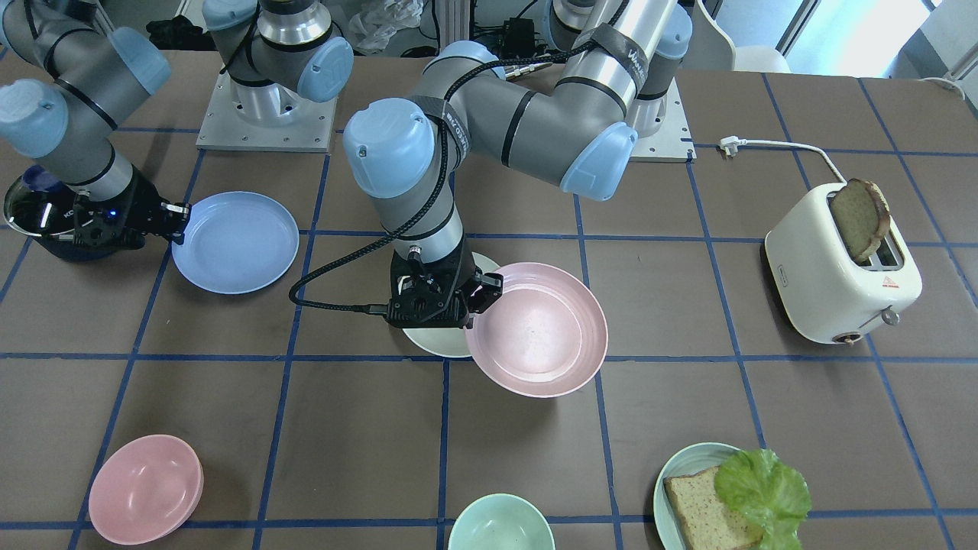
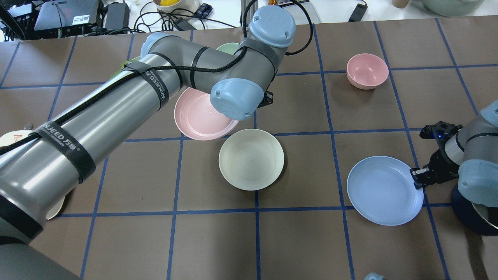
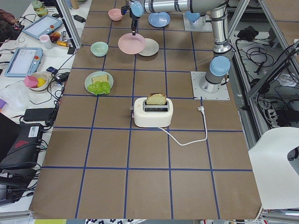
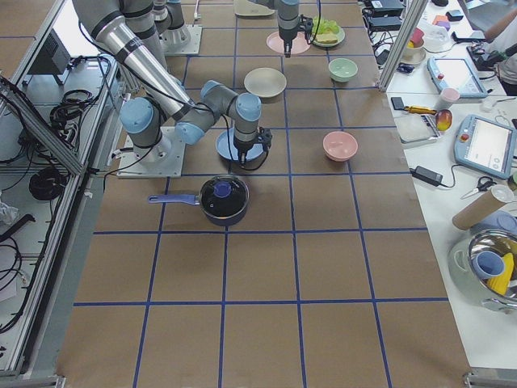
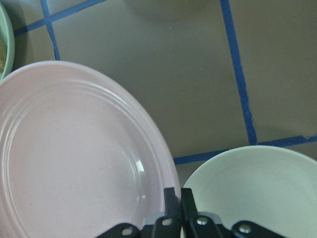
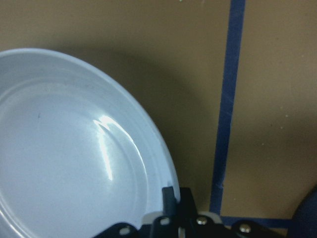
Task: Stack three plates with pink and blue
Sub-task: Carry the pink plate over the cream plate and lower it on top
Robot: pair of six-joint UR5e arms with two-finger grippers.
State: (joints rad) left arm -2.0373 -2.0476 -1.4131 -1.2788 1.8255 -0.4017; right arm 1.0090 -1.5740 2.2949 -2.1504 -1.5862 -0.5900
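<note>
My left gripper (image 1: 489, 286) is shut on the rim of the pale pink plate (image 1: 542, 332) and holds it above the table. The pink plate partly overlaps the cream-white plate (image 1: 435, 344) in the front view. In the left wrist view the shut gripper (image 5: 173, 198) pinches the pink plate (image 5: 74, 163), with the cream plate (image 5: 247, 188) lower and beside it. The cream plate (image 2: 251, 158) lies on the table's middle. My right gripper (image 2: 414, 173) is shut on the rim of the light blue plate (image 2: 383, 190), as the right wrist view (image 6: 64, 163) also shows.
A white toaster (image 1: 840, 267) with a bread slice stands on the robot's left side. A teal plate (image 1: 672, 489) with bread and lettuce, a mint bowl (image 1: 500, 527) and a pink bowl (image 1: 145, 489) sit along the far edge. A dark blue lidded pot (image 4: 224, 200) sits by my right arm.
</note>
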